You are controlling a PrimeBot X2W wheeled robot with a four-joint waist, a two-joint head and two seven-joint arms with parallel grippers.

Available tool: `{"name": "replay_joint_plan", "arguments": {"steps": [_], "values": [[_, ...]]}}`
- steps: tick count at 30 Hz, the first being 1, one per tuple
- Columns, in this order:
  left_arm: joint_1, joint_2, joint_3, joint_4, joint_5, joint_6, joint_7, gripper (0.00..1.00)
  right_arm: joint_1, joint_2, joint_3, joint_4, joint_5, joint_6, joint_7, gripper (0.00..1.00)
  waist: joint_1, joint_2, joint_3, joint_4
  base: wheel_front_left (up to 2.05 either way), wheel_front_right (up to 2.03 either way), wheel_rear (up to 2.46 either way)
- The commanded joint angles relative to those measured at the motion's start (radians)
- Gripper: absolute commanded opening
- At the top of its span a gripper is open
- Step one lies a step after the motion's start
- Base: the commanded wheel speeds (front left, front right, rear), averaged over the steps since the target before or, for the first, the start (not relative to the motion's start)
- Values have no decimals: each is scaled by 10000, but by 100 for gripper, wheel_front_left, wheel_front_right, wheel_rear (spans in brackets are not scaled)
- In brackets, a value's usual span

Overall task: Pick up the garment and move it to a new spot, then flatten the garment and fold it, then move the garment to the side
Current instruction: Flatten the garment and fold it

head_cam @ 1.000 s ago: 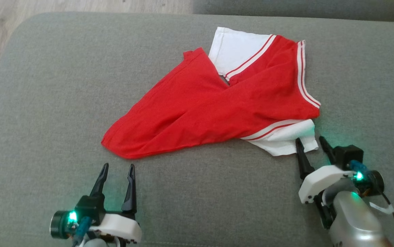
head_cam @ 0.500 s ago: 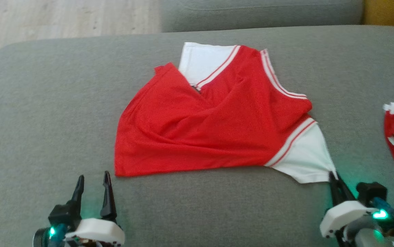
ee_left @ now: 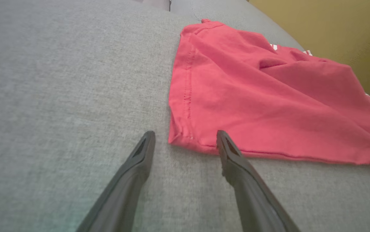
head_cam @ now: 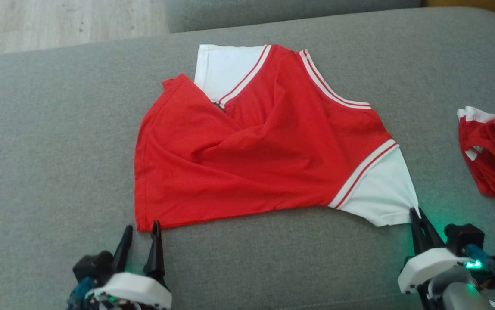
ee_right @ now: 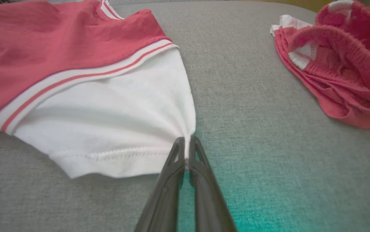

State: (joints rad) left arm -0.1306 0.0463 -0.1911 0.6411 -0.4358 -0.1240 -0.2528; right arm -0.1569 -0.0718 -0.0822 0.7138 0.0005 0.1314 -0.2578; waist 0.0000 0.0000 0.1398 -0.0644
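Right tool [ee_right: 186,140] clamped on white sleeve corner of garment [head_cam: 251,155]; left tool [ee_left: 185,134] open, tips flanking red hem corner.

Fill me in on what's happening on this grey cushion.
A two-armed robot is working on a red jersey shirt with white striped sleeves, spread on a grey fabric cushion. Its right pincer is shut on a corner of the near white sleeve. Its left pincer stands open at the shirt's red hem corner, not gripping. A crumpled red-and-white garment lies off to the robot's right.
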Motion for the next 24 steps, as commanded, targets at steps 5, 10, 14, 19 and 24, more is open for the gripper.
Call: {"name": "replay_joint_plan", "arguments": {"steps": [5,10,14,19,24], "values": [[-611,39,-137,223,-321,-60,-90,100,-527,34,473,-512,156,-7,-40,0,0,0,213,-207,0,0,0],[-819,39,-1035,703,-798,-64,-90,0,-588,49,619,-891,371,-7,-40,0,0,0,254,-282,0,0,0],[-936,57,-651,252,-709,-65,-90,0,-593,90,784,-1564,894,-7,-40,0,0,0,24,-211,0,0,0],[-792,132,157,-1224,-319,-66,-90,0,-638,126,1053,-3337,2107,-7,-40,0,0,0,-680,-61,0,0,0],[-1440,815,437,-2754,-115,-66,-90,0,-1313,-179,1056,-4659,3431,-7,-40,0,0,0,-1410,109,0,0,0]]}}
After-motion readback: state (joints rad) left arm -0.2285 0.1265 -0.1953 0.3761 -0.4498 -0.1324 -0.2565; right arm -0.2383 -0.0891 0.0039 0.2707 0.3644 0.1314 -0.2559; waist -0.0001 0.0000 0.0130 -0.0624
